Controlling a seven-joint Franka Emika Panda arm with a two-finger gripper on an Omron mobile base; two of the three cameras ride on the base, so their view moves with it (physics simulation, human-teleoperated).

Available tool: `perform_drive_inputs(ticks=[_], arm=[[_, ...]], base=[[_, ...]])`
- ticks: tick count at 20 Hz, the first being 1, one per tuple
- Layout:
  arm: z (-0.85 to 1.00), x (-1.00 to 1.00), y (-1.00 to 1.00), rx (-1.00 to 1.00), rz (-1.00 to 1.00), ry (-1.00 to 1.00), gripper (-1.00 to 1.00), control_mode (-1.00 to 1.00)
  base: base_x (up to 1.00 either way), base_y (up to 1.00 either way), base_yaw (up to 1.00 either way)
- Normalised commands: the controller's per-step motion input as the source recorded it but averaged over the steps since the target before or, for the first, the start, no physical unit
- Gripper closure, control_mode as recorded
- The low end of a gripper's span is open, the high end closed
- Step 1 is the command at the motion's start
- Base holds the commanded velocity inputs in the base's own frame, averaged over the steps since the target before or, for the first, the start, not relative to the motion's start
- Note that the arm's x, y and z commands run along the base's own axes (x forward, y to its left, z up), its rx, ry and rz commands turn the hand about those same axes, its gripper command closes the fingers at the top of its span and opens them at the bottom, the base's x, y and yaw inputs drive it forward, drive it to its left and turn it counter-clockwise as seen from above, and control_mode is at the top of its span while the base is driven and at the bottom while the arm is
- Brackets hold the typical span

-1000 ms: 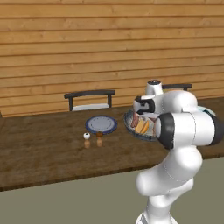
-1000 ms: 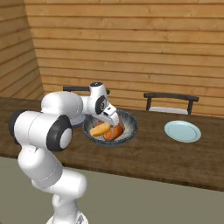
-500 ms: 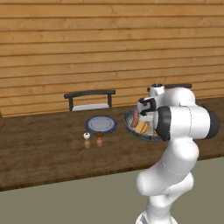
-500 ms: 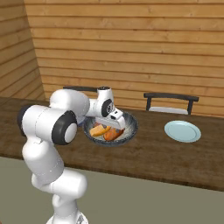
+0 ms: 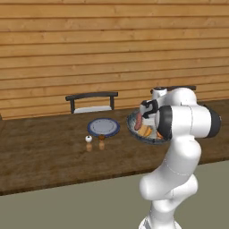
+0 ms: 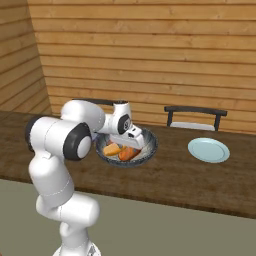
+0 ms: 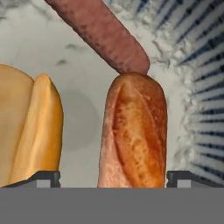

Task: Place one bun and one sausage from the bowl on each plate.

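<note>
The gripper (image 7: 112, 178) hangs low inside the bowl (image 6: 150, 145), its fingers spread to either side of a brown bun (image 7: 133, 131); a sausage (image 7: 103, 33) touches the bun's far end; a paler bun (image 7: 28, 127) lies beside it. The blue-rimmed plate (image 5: 103, 127) sits on the table (image 5: 40, 147) left of the bowl; the pale plate (image 6: 208, 150) sits right of it.

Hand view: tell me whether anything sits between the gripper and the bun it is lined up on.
Nothing visible does. The open gripper straddles the brown bun with one fingertip on each side of it. A sausage touches the bun's far end, and a paler bun lies beside it in the bowl.
</note>
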Motion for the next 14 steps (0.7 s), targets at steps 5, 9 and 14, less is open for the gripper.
perform_drive_inputs(ticks=[5,9,14], arm=[[-0.15,-0.09,-0.04,0.02,0.0,-0.01,-1.0,-1.0],[-0.09,-0.05,0.0,0.0,0.0,-0.02,1.0,-1.0],[0.0,-0.07,0.0,0.0,0.0,-0.03,1.0,-1.0]], base=[[0.0,0.0,0.0],[0.0,0.0,0.0],[0.0,0.0,0.0]])
